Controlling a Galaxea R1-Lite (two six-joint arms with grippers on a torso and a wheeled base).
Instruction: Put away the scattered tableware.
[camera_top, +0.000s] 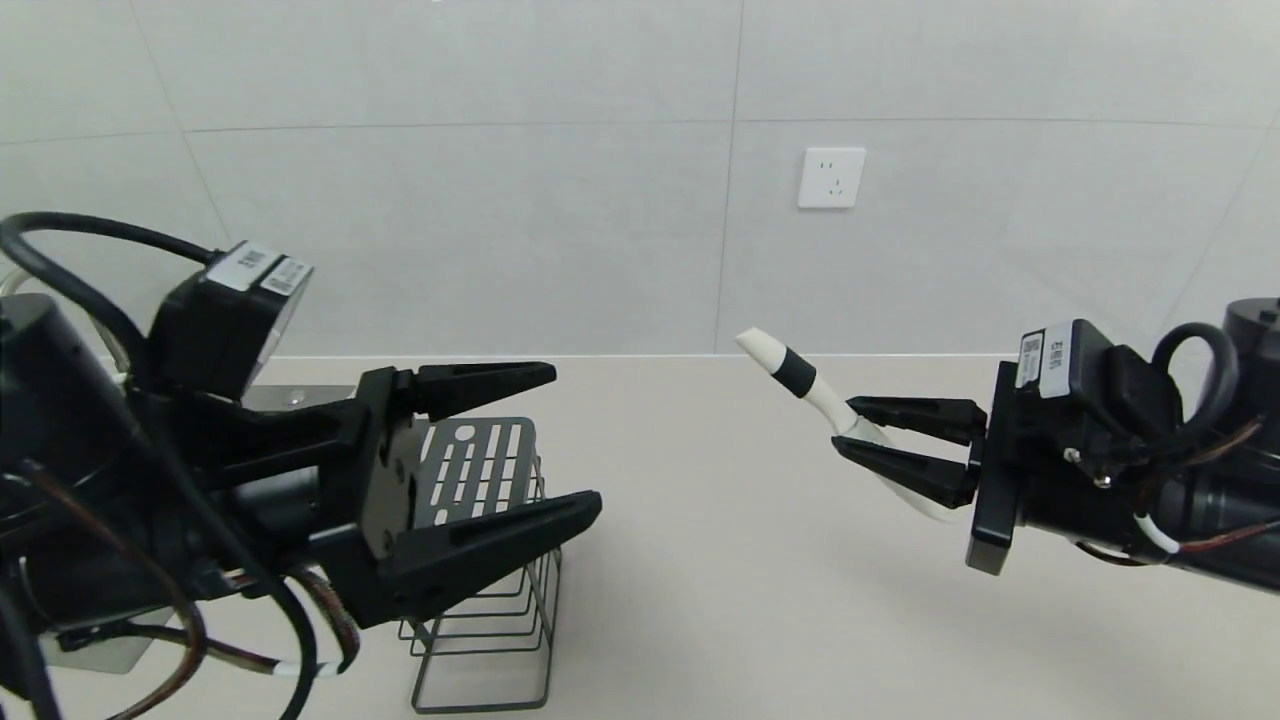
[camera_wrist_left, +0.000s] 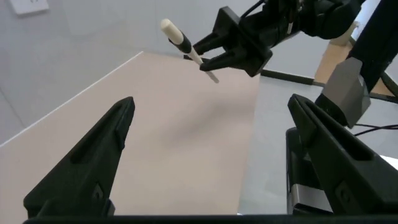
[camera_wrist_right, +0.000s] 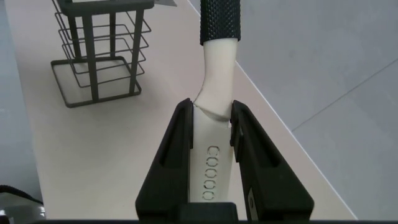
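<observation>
1. In the right fingers (camera_top: 900, 472): a firm clamp on the white utensil (camera_top: 800, 375), gripped across its flat lower shaft. Black-banded handle end poking out past the tips, tilted upward.
2. Held in the air above the surface (camera_top: 720, 560), toward its right side, touching nothing below.
3. At the left fingers (camera_top: 500, 545): spread wide apart, gripping nothing — overlapping the wire rack (camera_top: 500, 600) in the head view.
4. Toward the left side of the surface: wire rack standing upright, well apart from the white utensil.
</observation>
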